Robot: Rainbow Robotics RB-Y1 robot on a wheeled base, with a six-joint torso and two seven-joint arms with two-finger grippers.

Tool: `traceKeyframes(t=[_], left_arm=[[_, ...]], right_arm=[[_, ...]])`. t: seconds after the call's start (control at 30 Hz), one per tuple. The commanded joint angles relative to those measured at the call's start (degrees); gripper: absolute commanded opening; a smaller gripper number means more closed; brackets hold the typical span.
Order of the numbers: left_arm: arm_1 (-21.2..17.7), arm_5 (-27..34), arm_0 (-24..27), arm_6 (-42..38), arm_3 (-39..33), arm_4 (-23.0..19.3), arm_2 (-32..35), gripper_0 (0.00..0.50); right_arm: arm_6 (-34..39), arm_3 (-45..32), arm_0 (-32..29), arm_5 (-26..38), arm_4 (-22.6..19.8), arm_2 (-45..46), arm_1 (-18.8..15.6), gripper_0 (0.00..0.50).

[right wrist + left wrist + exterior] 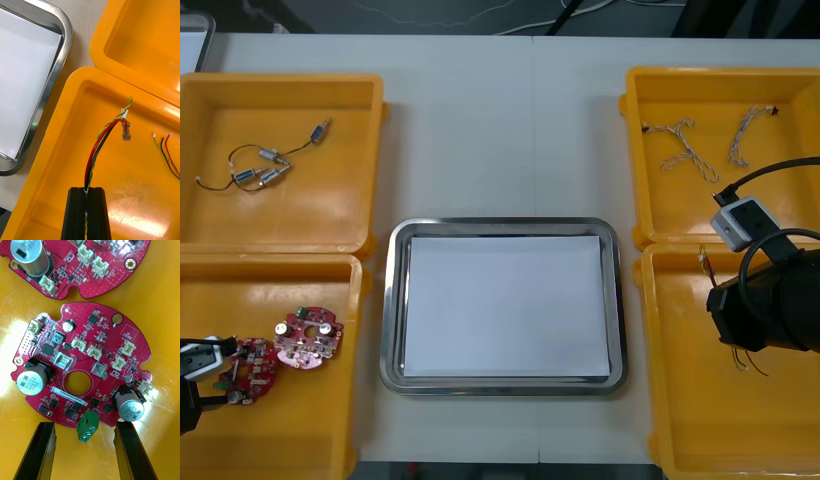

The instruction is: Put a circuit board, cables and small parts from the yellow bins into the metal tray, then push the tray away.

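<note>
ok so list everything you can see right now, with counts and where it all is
table: one, light, under everything
yellow bins: four, yellow, two at each side
metal tray: one, shiny rim, white inside, between the bins
circuit boards: two, red, near left bin
black cable: one, black, far left bin
small metal parts: about four, silver, along the black cable
twisted cables: two, blue and white, far right bin
red and yellow cables: at least two, near right bin
left gripper: fingers open at one board's edge
right gripper: fingers shut on one red and yellow cable
</note>
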State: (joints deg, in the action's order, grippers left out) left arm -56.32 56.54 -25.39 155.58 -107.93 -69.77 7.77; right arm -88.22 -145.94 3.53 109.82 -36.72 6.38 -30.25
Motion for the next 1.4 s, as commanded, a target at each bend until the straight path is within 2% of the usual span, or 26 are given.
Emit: traceKeyframes(t=[0.03, 0.13, 0.3, 0.37, 0.43, 0.57, 0.67, 0.73, 0.77, 1.2, 1.4], left_arm=[[0.1, -0.6, 0.5, -0.6, -0.2, 1.0, -0.7, 0.420], [0.3, -0.7, 0.5, -0.6, -0.2, 1.6, -0.7, 0.385], [1.1, -0.7, 0.6, -0.6, -0.2, 2.7, -0.9, 0.244], [1.1, -0.7, 0.7, -0.6, -0.2, 3.1, -0.9, 0.218], [1.1, -0.6, 0.7, -0.6, -0.2, 3.1, -0.9, 0.212], [1.1, -0.6, 0.6, -0.6, -0.2, 2.9, -0.9, 0.154], [1.1, -0.6, 0.5, -0.6, -0.3, 2.7, -0.9, 0.068], [1.1, -0.6, 0.6, -0.6, -0.2, 2.5, -1.1, 0.046], [1.1, -0.6, 0.6, -0.6, -0.2, 2.3, -1.1, 0.001], [1.0, -0.6, 0.3, -0.6, -0.1, -0.2, -0.3, 0.000], [0.8, 3.3, 0.3, -0.6, -0.1, -2.7, 3.4, 0.000]], right_arm=[[2.9, -1.9, 0.2, 0.2, 0.4, -0.8, -1.7, 0.000], [2.9, -1.9, 0.2, 0.2, 0.4, -0.8, -1.7, 0.000], [2.9, -1.9, 0.2, 0.2, 0.4, -0.8, -1.7, 0.000], [2.9, -1.9, 0.2, 0.2, 0.4, -0.8, -1.7, 0.000], [2.9, -1.9, 0.2, 0.2, 0.4, -0.8, -1.7, 0.000], [2.9, -1.9, 0.2, 0.2, 0.4, -0.8, -1.7, 0.000], [2.9, -1.9, 0.2, 0.2, 0.4, -0.8, -1.7, 0.000], [2.9, -1.9, 0.2, 0.2, 0.4, -0.8, -1.7, 0.000], [2.9, -1.9, 0.2, 0.2, 0.4, -0.8, -1.7, 0.000], [2.9, -1.9, 0.2, 0.2, 0.4, -0.8, -1.7, 0.000], [2.9, -1.9, 0.2, 0.2, 0.4, -0.8, -1.7, 0.000]])
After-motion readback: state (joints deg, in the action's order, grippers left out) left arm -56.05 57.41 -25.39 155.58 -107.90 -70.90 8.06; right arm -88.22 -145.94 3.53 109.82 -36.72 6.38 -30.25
